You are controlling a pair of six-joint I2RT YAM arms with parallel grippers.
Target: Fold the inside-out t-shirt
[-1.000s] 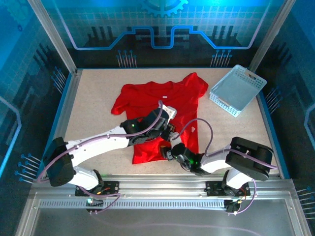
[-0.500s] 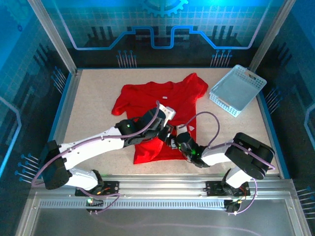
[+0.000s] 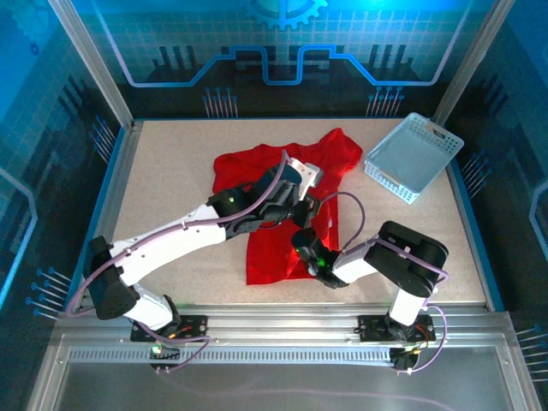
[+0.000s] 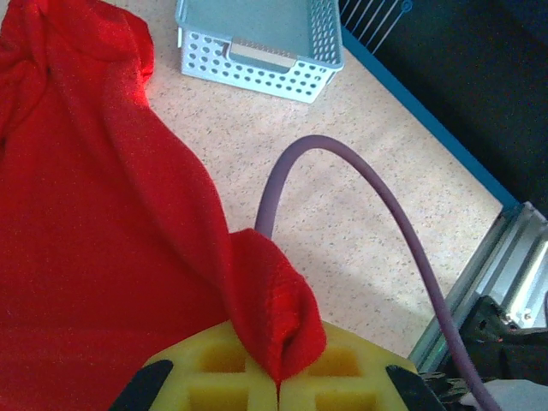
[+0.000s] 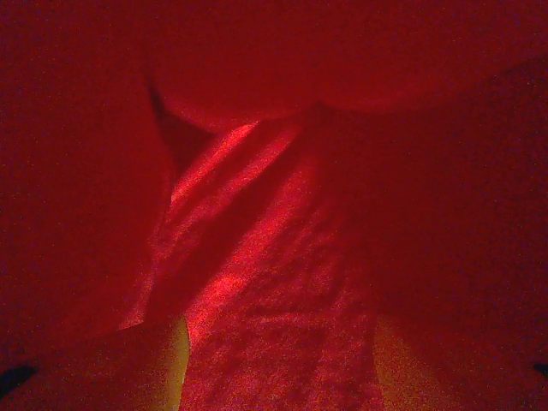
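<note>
The bright red soft cloth t-shirt (image 3: 274, 257) lay on the speckled beige table (image 3: 171, 188), in the middle and left of the light blue plastic mesh basket (image 3: 413, 156). Its near half was lifted and rumpled, and its far half lay on the table.

My left gripper (image 4: 278, 377) was shut tight. Its yellow foam pads (image 4: 214, 377) met on a small fold of the shirt's edge, which was lifted into a peak.

My right gripper (image 5: 278, 342) was pushed in under the cloth, with red fabric all around it. Its fingers (image 5: 163, 351) stood well apart. As far as I could tell, they had hold of nothing.

The pinch looked like the weak point to me. Only a thin tuck of cloth sat between the pads, so a hard pull could have dragged it free and dropped the edge.

Pulling with one gripper while the other sat loose inside could have hauled the whole shirt along the table. That would have bunched it further instead of turning it.

My open fingers might also have snagged a seam on the way out.

The purple cable (image 4: 342, 163) arched just beside the lifted fold and could have caught it. One sleeve lay near the basket, and a wide sweep might have nudged that.
</note>
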